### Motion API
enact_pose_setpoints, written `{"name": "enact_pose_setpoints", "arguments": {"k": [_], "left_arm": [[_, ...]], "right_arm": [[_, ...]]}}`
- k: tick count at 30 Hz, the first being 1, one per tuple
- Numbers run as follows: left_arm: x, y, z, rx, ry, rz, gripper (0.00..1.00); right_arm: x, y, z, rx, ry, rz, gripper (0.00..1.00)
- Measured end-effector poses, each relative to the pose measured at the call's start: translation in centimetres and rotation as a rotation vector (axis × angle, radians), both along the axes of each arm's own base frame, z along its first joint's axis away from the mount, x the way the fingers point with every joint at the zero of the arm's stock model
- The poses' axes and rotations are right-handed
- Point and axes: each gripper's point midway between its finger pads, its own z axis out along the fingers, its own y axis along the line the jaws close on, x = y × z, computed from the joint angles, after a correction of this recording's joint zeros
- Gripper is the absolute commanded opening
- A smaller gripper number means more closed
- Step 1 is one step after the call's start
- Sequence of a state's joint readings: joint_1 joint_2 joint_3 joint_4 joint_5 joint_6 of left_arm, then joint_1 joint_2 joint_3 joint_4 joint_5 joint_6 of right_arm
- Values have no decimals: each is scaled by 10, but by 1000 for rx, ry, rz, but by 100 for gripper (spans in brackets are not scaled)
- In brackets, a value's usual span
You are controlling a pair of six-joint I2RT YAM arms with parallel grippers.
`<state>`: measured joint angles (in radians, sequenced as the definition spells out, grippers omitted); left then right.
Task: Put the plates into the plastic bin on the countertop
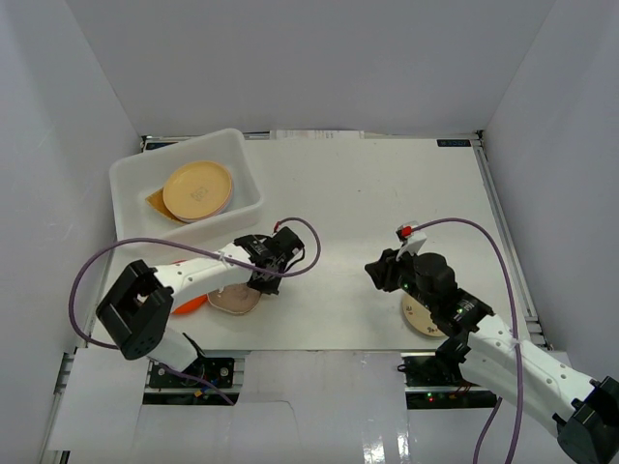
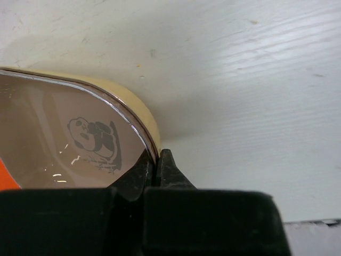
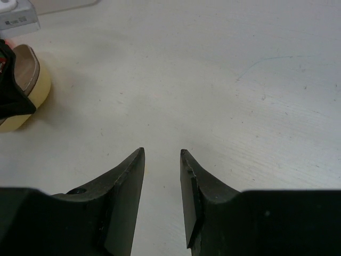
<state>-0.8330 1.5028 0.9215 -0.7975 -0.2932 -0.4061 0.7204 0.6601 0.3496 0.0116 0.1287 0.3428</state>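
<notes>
Looking down from the top camera, I see the plastic bin point(image 1: 250, 180) near the far left corner of the counter point(image 1: 377, 188). It holds a round yellow plate point(image 1: 197, 189) lying on a brown plate point(image 1: 155, 202), of which only one edge shows. The left arm point(image 1: 193, 275) reaches across the near left part of the counter, and its jaws sit at the edge of a beige rounded-square plate point(image 2: 64, 144) with a small panda drawn inside. In the left wrist view the left jaws are pinched together on that plate's rim, one finger inside the dish and one outside, with the plate low over the white surface; I cannot tell whether it is touching. An orange plate point(image 1: 190, 303) lies just beside it, partly hidden under the arm. On the right, the right jaws stand apart with nothing between them, over bare counter near the middle and pointing toward the left arm. A round tan plate point(image 1: 423, 319) lies on the counter by the near edge, partly covered by the right arm point(image 1: 488, 338).
</notes>
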Motion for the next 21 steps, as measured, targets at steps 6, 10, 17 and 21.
{"name": "enact_pose_setpoints", "arguments": {"k": [6,10,17,21], "left_arm": [[21,-44,71,-209,-106,-28,0],[67,-67,181,-367,-337,5,0],[182,1,314,-427,-678,260,0],[250,60,264,-285,-626,423,0]], "right_arm": [[1,1,0,-4,-4,4,39],[0,2,0,-2,-1,13,40],[-3,6,4,13,-7,38,40],[-6,9,6,24,-11,60,40]]}}
